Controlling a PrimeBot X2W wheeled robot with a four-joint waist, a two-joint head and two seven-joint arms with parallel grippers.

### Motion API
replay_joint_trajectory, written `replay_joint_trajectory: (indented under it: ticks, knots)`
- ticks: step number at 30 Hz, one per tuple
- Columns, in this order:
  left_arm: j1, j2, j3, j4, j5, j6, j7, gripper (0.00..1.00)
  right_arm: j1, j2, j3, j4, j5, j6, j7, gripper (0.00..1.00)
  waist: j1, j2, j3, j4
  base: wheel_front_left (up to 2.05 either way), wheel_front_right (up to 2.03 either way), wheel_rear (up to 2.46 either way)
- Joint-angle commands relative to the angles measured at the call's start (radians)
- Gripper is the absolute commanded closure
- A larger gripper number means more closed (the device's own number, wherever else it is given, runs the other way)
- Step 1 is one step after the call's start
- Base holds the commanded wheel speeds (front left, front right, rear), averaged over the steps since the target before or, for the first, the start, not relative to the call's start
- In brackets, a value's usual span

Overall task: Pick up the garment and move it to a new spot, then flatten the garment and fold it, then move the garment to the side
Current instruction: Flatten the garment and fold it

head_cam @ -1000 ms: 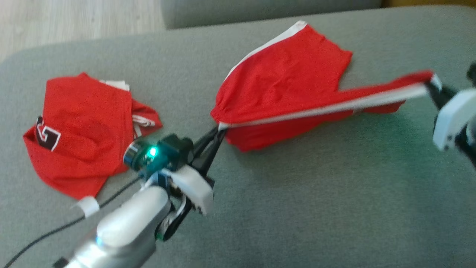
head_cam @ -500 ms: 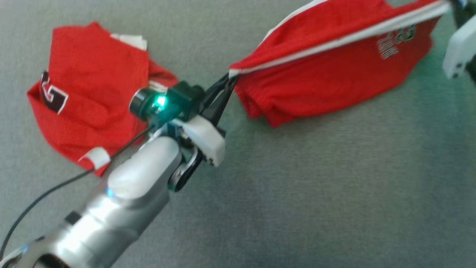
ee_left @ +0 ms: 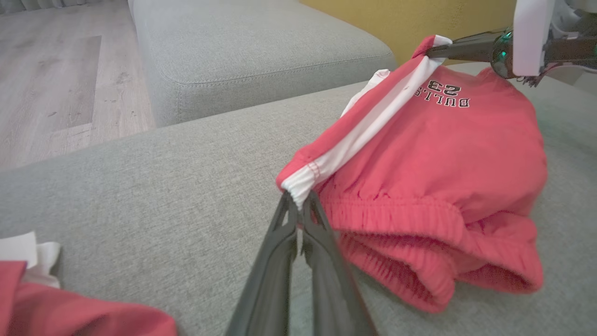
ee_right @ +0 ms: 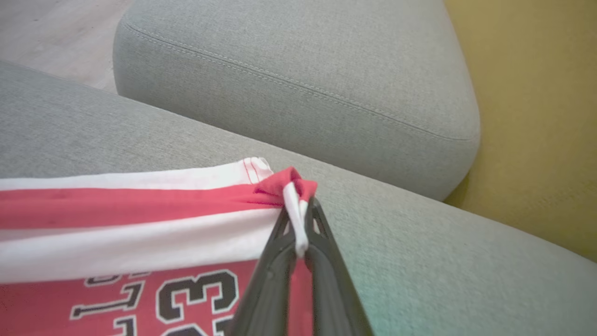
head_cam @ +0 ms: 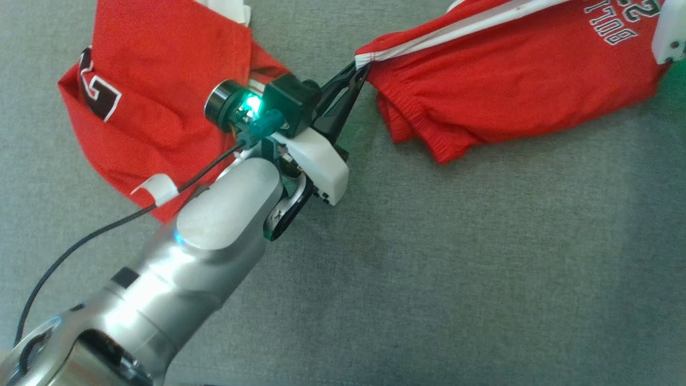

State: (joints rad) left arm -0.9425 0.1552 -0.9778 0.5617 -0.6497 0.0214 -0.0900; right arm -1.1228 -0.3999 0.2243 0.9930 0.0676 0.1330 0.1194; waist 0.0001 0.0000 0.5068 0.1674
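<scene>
While stretched taut, red fabric shorts (head_cam: 514, 80) pinched by left tool (head_cam: 361, 66), right tool (ee_right: 298, 211).

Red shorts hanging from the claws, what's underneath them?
The grey sofa cushion lies under the red shorts. The patch right beneath the fabric is covered, so I can't see it.

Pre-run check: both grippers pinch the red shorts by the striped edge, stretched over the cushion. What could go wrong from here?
1. The left gripper and right gripper each hold only a small corner of the shorts; more tension could pull a corner free.
2. The waistband hangs bunched in layers, so laying it down may trap folds.
3. The left arm's cable hangs above the second red garment and could drag it if lowered.
</scene>
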Motion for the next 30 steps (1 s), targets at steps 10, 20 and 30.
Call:
replay_joint_trajectory:
  ticks: [10,20,30]
  knots:
    - [-0.055,-0.012,0.019,0.033,0.0,-0.005,-0.027,0.0,-0.093,0.012,-0.022,0.09,-0.051,-0.002,-0.094,0.0,-0.0001,0.0,0.021,0.028,0.0,0.0,0.0]
    - [-0.042,0.015,0.068,0.077,-0.017,0.038,-0.105,0.0,-0.077,0.053,-0.127,0.154,-0.057,-0.002,-0.273,0.0,-0.0001,0.0,-0.067,-0.011,0.0,0.0,0.0]
    - [0.06,0.1,0.23,-0.044,0.015,0.142,-0.171,0.0,0.102,0.184,-0.2,0.013,0.098,-0.002,-0.38,0.0,-0.0001,0.0,-0.236,-0.084,0.0,0.0,0.0]
